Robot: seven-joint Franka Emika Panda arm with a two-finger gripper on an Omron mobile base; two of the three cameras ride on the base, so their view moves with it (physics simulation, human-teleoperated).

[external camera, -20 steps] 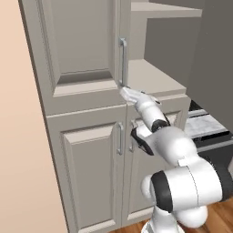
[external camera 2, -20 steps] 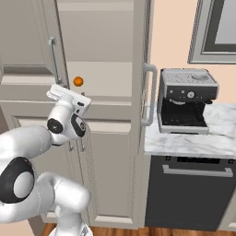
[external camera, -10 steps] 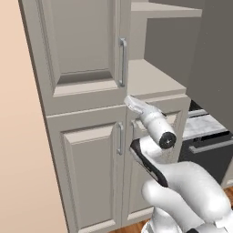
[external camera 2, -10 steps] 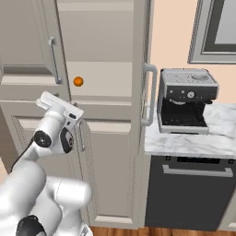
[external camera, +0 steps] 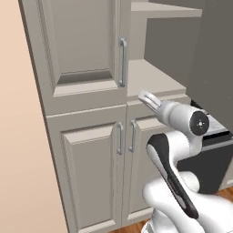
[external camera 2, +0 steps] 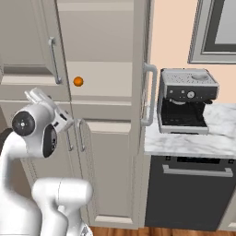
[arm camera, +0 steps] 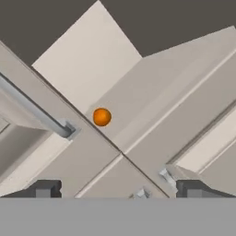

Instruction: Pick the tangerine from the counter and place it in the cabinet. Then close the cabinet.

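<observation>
The tangerine [external camera 2: 78, 81] rests on the lower shelf of the cabinet [external camera 2: 108, 80], near the closed left door [external camera: 82, 50]. In the hand view the tangerine [arm camera: 102, 117] lies just past the shelf's front edge. The cabinet's right door [external camera 2: 143, 69] stands wide open, seen edge-on with its bar handle toward me. My gripper [external camera 2: 38, 96] is open and empty, held in front of the cabinet, left of and slightly below the fruit, apart from it. From the left, my gripper [external camera: 146, 96] hovers by the shelf's front edge. Its fingertips [arm camera: 44, 189] are spread wide. The marbled counter [external camera 2: 184, 143] lies to the right.
A coffee machine [external camera 2: 186, 99] stands on the counter beside the open door. Below the counter is a dark appliance front [external camera 2: 193, 189]. The lower double doors [external camera: 95, 168] are closed under the cabinet. A bare wall [external camera: 22, 136] bounds the left side.
My hand has drawn back and left from the tangerine, and the elbow has swung round. The tangerine stays on the shelf. The jaws remain wide.
</observation>
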